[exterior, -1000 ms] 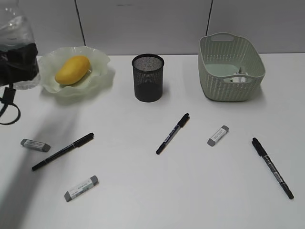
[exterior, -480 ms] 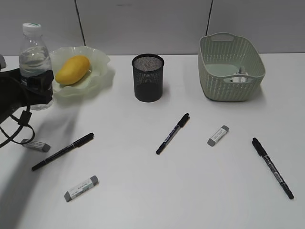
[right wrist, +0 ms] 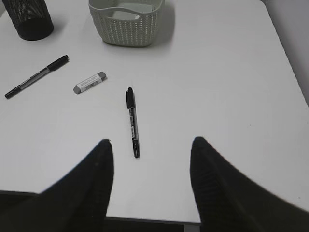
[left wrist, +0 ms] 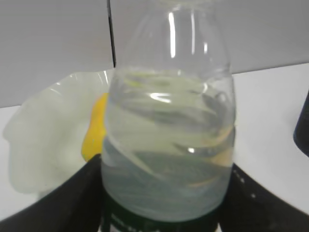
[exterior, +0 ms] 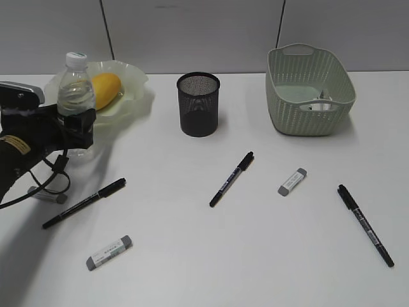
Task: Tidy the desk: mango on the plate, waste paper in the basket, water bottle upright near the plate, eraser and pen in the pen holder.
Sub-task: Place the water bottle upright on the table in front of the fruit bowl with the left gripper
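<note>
My left gripper (exterior: 76, 123) is shut on the water bottle (exterior: 75, 96), which stands upright with its white cap up, just left of and in front of the plate (exterior: 131, 96). Its base is at or just above the desk (exterior: 192, 256); I cannot tell which. The bottle (left wrist: 169, 121) fills the left wrist view between the black fingers (left wrist: 67, 203). The mango (exterior: 107, 86) lies in the plate. The pen holder (exterior: 198, 105) stands mid-back. Three pens (exterior: 84, 203) (exterior: 231, 179) (exterior: 365, 225) and erasers (exterior: 109, 252) (exterior: 292, 181) lie on the desk. My right gripper (right wrist: 150, 142) is open and empty, in front of a pen (right wrist: 132, 121).
The basket (exterior: 287, 96) stands at the back right with a white scrap (exterior: 317, 105) inside, probably the waste paper. A third eraser (exterior: 46, 194) is half hidden under my left arm. A grey wall runs behind the desk. The desk's near edge (right wrist: 145, 220) lies below my right gripper.
My left gripper has carried the water bottle down and to the right from the top left corner. The bottle now stands upright in front of the plate's left side. Nothing else moved.
</note>
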You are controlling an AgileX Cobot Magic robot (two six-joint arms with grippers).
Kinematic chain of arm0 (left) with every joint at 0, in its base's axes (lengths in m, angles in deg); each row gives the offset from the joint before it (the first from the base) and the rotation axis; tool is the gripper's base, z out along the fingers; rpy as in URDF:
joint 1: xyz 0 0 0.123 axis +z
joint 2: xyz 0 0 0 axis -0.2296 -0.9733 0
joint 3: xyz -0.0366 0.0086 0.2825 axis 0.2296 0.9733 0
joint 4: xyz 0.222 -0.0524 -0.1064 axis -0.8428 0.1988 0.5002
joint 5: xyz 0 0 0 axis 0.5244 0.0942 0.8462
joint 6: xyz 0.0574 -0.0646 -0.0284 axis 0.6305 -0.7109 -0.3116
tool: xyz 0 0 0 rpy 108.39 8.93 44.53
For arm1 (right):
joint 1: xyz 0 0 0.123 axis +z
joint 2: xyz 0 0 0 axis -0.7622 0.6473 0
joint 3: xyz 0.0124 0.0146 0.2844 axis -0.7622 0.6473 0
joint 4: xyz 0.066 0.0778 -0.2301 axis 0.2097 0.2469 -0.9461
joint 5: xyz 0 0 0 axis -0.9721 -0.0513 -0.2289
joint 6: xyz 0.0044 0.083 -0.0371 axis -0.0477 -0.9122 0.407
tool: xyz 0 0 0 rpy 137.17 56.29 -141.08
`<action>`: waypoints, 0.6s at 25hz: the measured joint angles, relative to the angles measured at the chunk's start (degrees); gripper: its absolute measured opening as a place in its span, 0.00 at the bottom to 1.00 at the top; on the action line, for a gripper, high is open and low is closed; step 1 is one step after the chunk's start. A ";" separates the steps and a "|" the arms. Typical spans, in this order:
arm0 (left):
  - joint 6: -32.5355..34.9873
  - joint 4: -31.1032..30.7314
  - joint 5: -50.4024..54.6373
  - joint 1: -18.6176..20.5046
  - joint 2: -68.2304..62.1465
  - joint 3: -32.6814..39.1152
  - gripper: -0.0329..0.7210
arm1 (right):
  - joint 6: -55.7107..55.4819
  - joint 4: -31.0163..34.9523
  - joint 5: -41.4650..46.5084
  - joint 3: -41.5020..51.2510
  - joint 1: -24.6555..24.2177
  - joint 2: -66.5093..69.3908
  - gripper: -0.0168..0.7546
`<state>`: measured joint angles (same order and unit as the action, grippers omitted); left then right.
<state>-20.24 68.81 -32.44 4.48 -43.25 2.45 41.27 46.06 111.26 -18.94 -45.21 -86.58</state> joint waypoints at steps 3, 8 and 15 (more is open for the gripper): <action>-0.42 -0.62 0.04 0.00 -1.81 -1.28 0.69 | 0.00 0.00 0.00 0.00 0.00 0.00 0.56; -0.65 -0.59 -0.34 0.00 -2.91 -1.51 0.69 | 0.00 0.00 0.00 0.00 0.00 0.00 0.56; -0.87 -0.60 -0.52 0.00 -3.02 -1.56 0.69 | 0.00 0.00 0.00 0.00 0.00 0.00 0.56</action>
<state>-21.11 68.21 -32.96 4.48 -46.26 0.89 41.27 46.06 111.26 -18.94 -45.21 -86.58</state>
